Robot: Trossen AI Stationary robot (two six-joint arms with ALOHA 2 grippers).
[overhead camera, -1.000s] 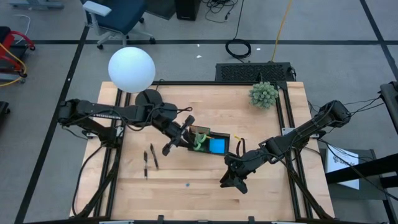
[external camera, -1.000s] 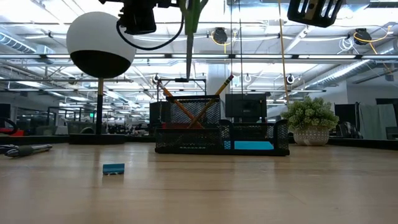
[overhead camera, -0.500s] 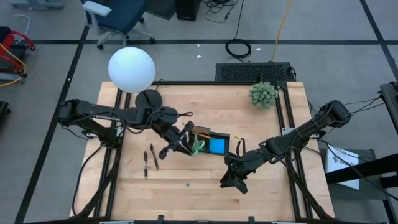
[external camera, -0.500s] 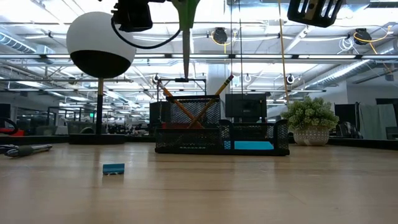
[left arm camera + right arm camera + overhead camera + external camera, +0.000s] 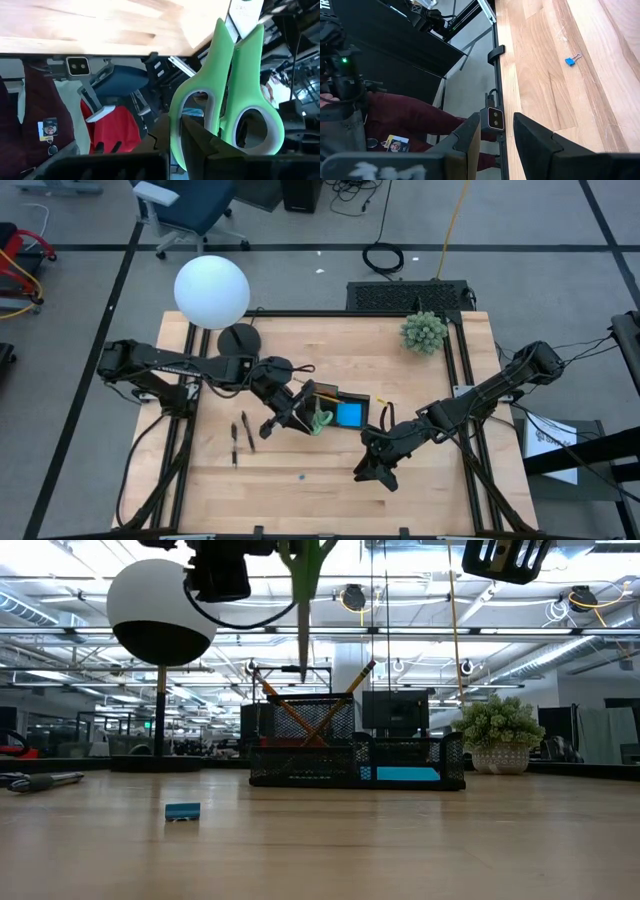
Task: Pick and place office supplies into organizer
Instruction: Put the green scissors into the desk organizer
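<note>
My left gripper (image 5: pixel 298 418) is shut on the green-handled scissors (image 5: pixel 303 610). They hang blade down above the left end of the black mesh organizer (image 5: pixel 355 755). Two orange-yellow pencils (image 5: pixel 300 715) lean crossed in its taller back section, and a blue pad (image 5: pixel 350 415) lies in a front compartment. Two dark pens (image 5: pixel 241 438) lie on the table left of the organizer. A tiny blue piece (image 5: pixel 182 811) lies toward the near edge. My right gripper (image 5: pixel 372 470) hovers open to the organizer's near right, with nothing between its fingers (image 5: pixel 475 132). My left gripper holds the scissors by their green handle loops (image 5: pixel 220 107), its dark fingers (image 5: pixel 200 137) lying across the loops. The scissors are lifted clear and hang nearly upright. The blade tip (image 5: pixel 303 673) points down, just above the organizer's back section.
A lamp with a white globe (image 5: pixel 211 290) and a black round base (image 5: pixel 238 337) stands at the far left. A green spiky plant ball (image 5: pixel 424 332) sits at the far right. Bare wood lies along the near edge.
My left gripper has sunk a little and drifted slightly toward the near edge, still shut on the scissors. The blade tip now hangs lower, closer to the organizer's back section. My right arm has kept still.
</note>
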